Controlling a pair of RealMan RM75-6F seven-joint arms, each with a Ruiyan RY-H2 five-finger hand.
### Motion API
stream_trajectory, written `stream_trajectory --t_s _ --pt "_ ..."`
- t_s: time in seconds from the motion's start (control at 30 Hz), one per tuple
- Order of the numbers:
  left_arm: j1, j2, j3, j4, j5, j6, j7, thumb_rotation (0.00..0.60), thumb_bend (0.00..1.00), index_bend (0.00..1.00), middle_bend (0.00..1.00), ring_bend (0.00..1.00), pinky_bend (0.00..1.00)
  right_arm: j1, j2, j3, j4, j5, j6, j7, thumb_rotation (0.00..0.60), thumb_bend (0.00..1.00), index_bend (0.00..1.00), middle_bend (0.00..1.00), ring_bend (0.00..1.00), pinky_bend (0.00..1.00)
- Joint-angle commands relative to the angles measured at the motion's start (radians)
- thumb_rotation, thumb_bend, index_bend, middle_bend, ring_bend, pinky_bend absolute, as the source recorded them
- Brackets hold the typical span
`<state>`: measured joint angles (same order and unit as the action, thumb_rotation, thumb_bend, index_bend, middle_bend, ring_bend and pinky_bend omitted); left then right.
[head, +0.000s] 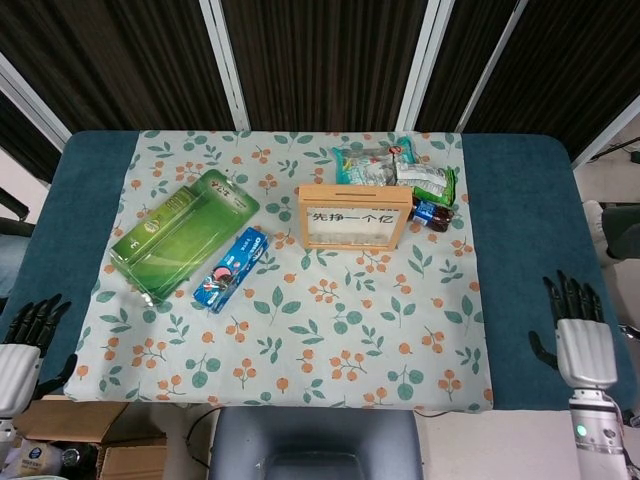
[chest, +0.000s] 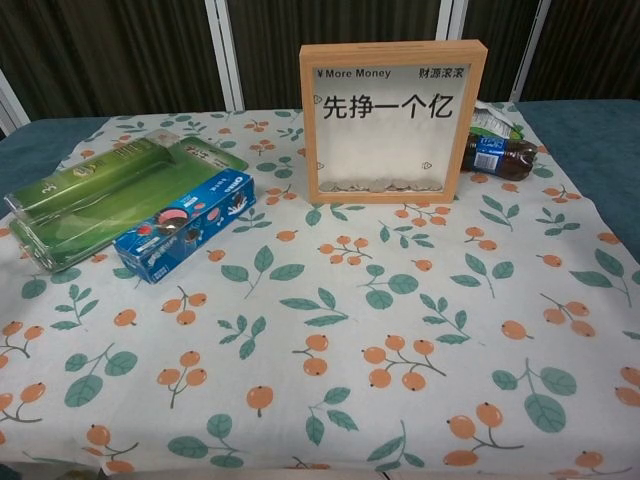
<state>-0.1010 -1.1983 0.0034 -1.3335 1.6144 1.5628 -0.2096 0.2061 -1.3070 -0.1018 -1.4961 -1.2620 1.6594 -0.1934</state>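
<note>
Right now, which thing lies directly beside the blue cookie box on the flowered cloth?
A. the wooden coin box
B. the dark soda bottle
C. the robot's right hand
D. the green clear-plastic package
D: in both views the blue cookie box lies against the long edge of the green clear-plastic package, while the wooden coin box and the dark soda bottle stand apart at the far side of the cloth.
</note>
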Motion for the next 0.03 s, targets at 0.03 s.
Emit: stream_trajectory --t_s 0.03 --pt "-0.002 -0.006 -0.007 0.001 -0.009 -0.004 0.030 0.600 0.40 0.00 0.00 0.00 0.06 -0.027 -0.031 0.010 0.036 -0.032 -0.011 0.026 0.600 0.47 0.00 0.00 0.00 0.00"
